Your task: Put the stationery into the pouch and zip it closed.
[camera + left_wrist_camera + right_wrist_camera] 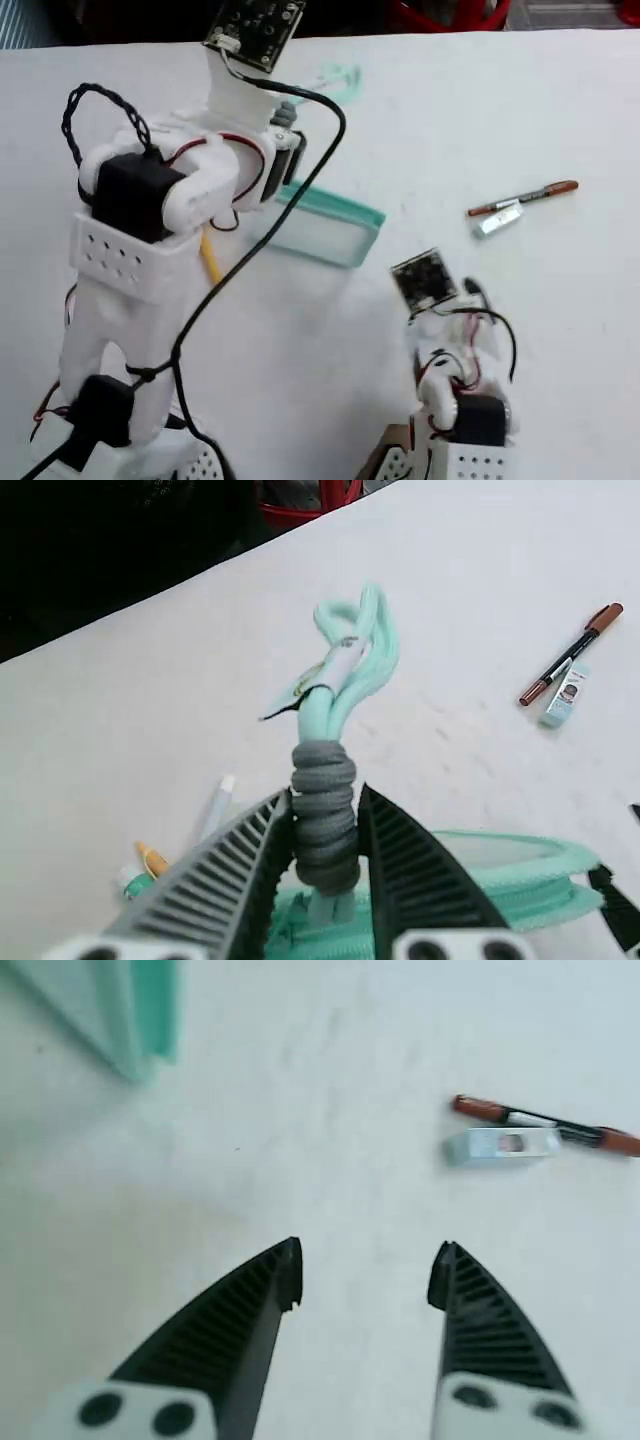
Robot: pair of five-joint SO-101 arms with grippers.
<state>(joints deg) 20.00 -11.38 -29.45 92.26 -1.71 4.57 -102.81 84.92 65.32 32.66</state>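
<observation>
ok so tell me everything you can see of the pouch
The pouch is a flat, mint-green rectangle with a paler front panel and a zip along its edge. It lies on the white table. A mint cord loop with a small tag extends from it, bound by a grey wrap that the left claw is shut on. Whether the zip is open, I cannot tell.

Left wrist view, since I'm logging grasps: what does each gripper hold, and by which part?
Left gripper grips the pouch by the grey wrap on its mint strap. Right gripper is open, holding nothing.
</observation>
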